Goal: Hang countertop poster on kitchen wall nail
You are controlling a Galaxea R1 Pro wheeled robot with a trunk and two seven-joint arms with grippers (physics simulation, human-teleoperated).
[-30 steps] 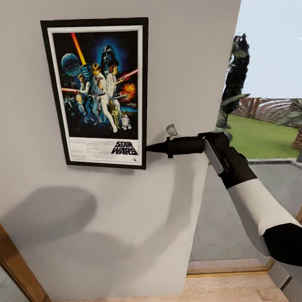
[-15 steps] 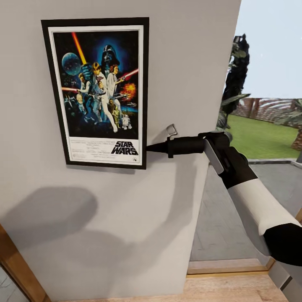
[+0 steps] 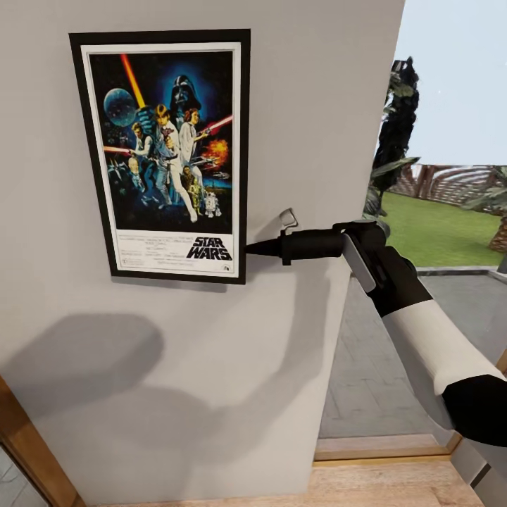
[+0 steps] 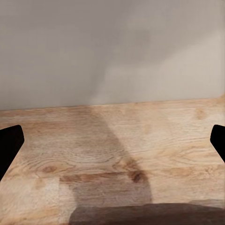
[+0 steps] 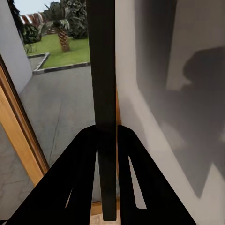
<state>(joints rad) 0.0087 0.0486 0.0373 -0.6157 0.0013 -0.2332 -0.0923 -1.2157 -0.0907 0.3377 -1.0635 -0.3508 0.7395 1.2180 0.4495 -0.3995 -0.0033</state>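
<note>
Poster [image 3: 165, 155] unmoved, right pincer [image 3: 252, 248] still clamped

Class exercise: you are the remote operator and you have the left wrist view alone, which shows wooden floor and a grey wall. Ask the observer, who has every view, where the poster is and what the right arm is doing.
Operator: Where is the poster?
Observer: The poster is in front of the light-grey wall, upright, seen from the head view.
Operator: Is the right gripper on it?
Observer: Yes. The right gripper meets the frame's right edge near the bottom corner; in the right wrist view its fingers close on the black frame edge.
Operator: Can you see the nail?
Observer: No, I cannot make one out, so I cannot tell whether the poster hangs from it.
</note>
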